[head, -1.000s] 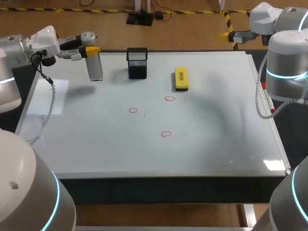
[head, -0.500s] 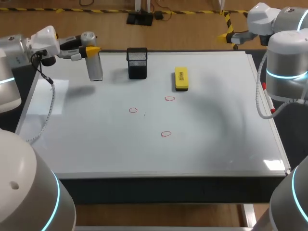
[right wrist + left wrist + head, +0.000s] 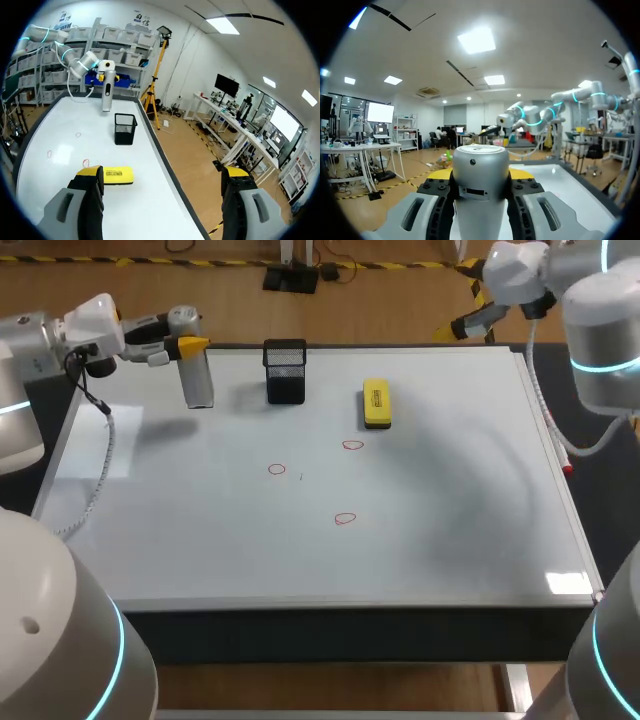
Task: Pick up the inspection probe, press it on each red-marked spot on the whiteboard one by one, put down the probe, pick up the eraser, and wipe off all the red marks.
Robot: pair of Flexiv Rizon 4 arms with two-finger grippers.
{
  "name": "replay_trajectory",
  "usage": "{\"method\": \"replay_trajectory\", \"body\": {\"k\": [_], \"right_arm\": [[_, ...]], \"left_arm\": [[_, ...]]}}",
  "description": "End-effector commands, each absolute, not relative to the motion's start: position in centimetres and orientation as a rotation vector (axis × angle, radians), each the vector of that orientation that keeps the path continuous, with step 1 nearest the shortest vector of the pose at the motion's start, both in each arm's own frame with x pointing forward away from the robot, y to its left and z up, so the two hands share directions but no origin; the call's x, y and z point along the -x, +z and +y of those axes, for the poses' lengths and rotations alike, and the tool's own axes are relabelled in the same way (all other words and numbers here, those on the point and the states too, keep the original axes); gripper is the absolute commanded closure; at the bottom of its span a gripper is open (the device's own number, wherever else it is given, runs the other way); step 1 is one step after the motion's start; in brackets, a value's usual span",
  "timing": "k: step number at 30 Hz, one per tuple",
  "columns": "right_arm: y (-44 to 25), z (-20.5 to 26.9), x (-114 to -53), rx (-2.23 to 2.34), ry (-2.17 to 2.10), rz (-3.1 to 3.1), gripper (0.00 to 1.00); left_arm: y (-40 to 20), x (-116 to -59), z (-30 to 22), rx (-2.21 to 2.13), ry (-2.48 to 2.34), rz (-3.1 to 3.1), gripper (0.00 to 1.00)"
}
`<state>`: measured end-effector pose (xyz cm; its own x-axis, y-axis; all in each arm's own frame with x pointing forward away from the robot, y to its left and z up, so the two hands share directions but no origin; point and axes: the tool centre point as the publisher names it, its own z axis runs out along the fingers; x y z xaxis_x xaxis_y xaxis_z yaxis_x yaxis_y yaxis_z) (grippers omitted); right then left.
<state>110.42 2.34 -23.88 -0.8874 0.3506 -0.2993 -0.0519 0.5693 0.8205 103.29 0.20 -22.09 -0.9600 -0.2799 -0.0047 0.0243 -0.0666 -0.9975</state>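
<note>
My left gripper (image 3: 186,342) is at the far left of the whiteboard (image 3: 420,540), shut on the silver cylindrical probe (image 3: 196,375), which hangs upright above the board. In the left wrist view the probe (image 3: 480,175) fills the gap between the fingers. Three red marks (image 3: 277,469) (image 3: 352,445) (image 3: 345,519) lie mid-board. The yellow eraser (image 3: 376,403) lies flat near the far edge. My right gripper (image 3: 462,328) hovers open and empty over the far right edge. In the right wrist view the eraser (image 3: 112,175) lies ahead of the gripper (image 3: 162,175), close to one finger.
A black mesh holder (image 3: 286,370) stands between the probe and the eraser at the far edge, and shows in the right wrist view too (image 3: 125,129). A red pen (image 3: 560,455) lies along the board's right rim.
My right arm has swung left along the far edge, toward the board's middle. The left arm and the probe have stayed put.
</note>
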Motion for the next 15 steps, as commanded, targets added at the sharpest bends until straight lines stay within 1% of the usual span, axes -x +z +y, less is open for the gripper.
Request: {"method": "replay_trajectory", "body": {"k": [1,9,15], "right_arm": [[-24.3,3.7,-111.0,0.214,1.055,2.796,0.00],[-26.0,5.8,-110.3,0.650,0.685,2.981,0.00],[-27.9,6.4,-110.6,0.864,0.395,2.985,0.00]], "left_arm": [[-22.0,-103.2,0.2,0.282,-2.131,1.988,1.00],[-22.0,-103.2,0.2,0.282,-2.131,1.988,1.00],[-22.0,-103.2,0.2,0.282,-2.131,1.988,1.00]]}}
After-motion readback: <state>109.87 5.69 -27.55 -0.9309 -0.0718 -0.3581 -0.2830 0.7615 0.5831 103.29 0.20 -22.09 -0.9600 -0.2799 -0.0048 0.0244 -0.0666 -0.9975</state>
